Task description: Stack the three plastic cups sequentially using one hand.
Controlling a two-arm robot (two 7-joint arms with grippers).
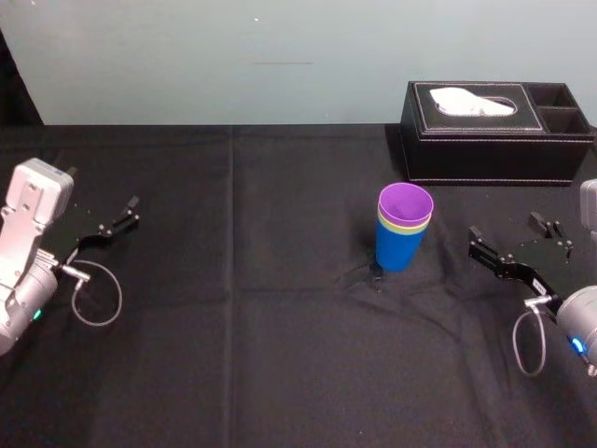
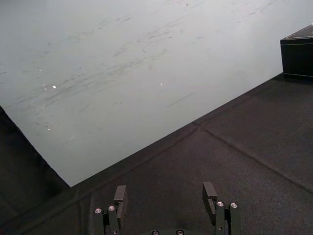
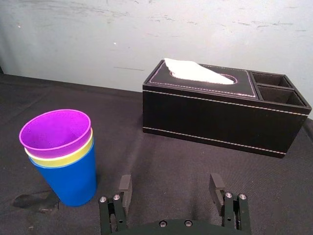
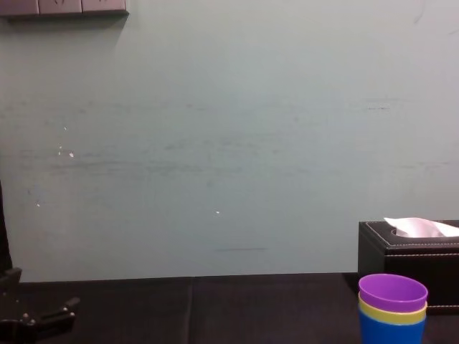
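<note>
About halfway back on the table, both arms are low over the cloth, one on each side. The right gripper (image 1: 508,229) hovers just above the surface, its two dark fingers (image 3: 125,188) spread wide apart with nothing between them. It points across the table, its wrist bent so the fingers lie almost level. The left gripper (image 2: 165,193) sits far out on the left side, well apart from everything else. It is just as wide open and empty, and angled toward the back wall.

The table (image 1: 233,327) is covered in black cloth. At its back right stands a black leather tissue box (image 1: 494,154) with a white tissue (image 1: 471,101) poking out of the top.

In front of that box and clear of it, right of centre, the cups stand upright, nested as one stack. The blue cup (image 1: 399,247) is on the cloth, and the yellow-green cup (image 3: 63,155) inside it shows only a band of rim. The purple cup (image 1: 405,202) is on top. The right gripper is near the stack, on its right, not touching it.
</note>
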